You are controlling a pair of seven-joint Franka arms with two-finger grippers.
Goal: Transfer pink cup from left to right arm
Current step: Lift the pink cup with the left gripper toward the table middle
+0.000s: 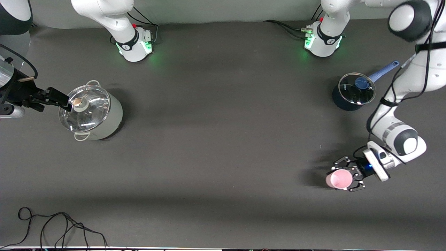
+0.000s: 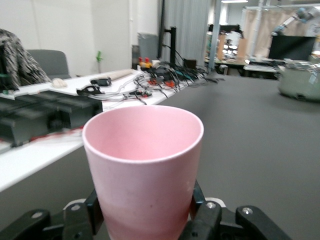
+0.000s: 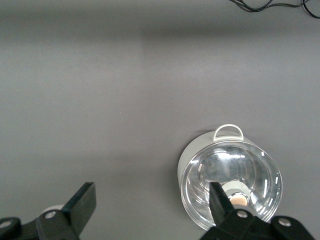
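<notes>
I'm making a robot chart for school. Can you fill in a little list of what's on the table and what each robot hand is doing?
pink cup: upright, clamped in the left gripper, at the left arm's end of the table
left gripper: shut on the pink cup
right gripper: open, empty, over the white pot, waiting
white pot: glass lid on, at the right arm's end of the table
blue pot: glass lid on, blue handle, farther from the front camera than the pink cup
handover: not yet done
</notes>
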